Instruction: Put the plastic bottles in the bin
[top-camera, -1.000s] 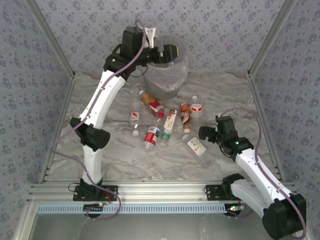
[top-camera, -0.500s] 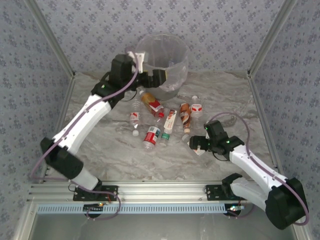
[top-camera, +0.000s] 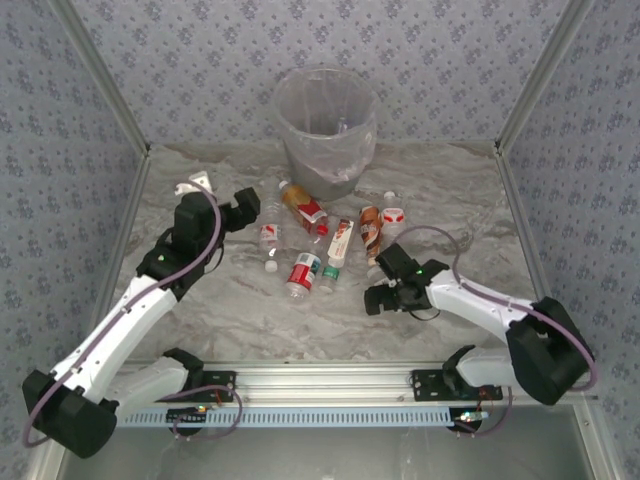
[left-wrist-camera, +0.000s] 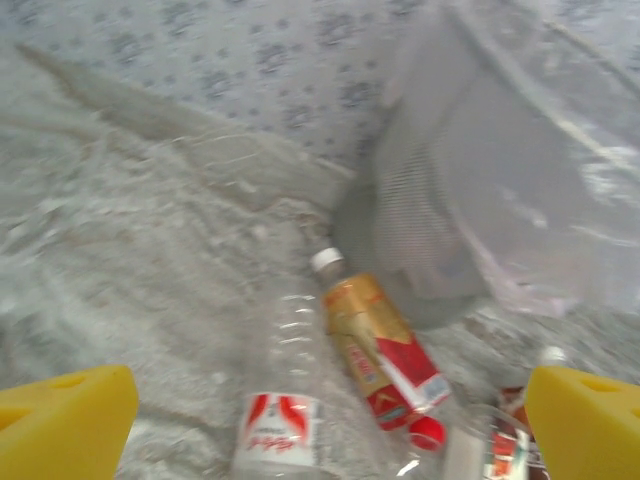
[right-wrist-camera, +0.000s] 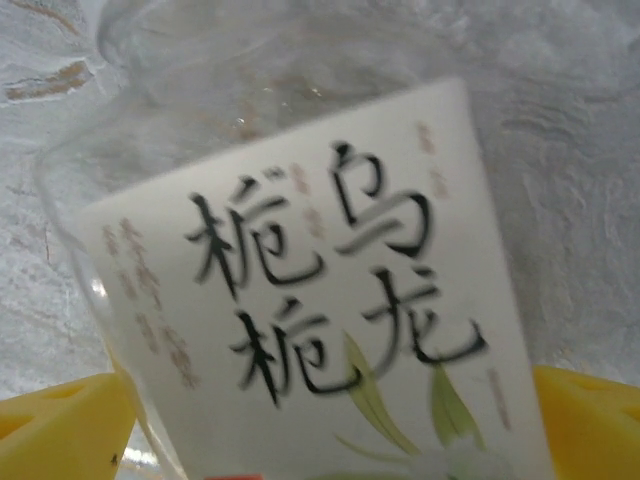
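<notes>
Clear plastic bottles (top-camera: 303, 272) lie scattered on the marbled table (top-camera: 230, 310), at least seven counted from above, all just in front of the single grey bin (top-camera: 325, 125), which stands by the back wall. Their labels are red and white, orange and red, brown, or white, and most are too small to read. The white-labelled bottle (right-wrist-camera: 320, 300) carries black characters, 栀栀乌龙, above a green-leafed flower. The right gripper (top-camera: 376, 297) straddles it with jaws spread wide. The left gripper (top-camera: 247, 205), equally wide and empty, hangs left of the cluster.
</notes>
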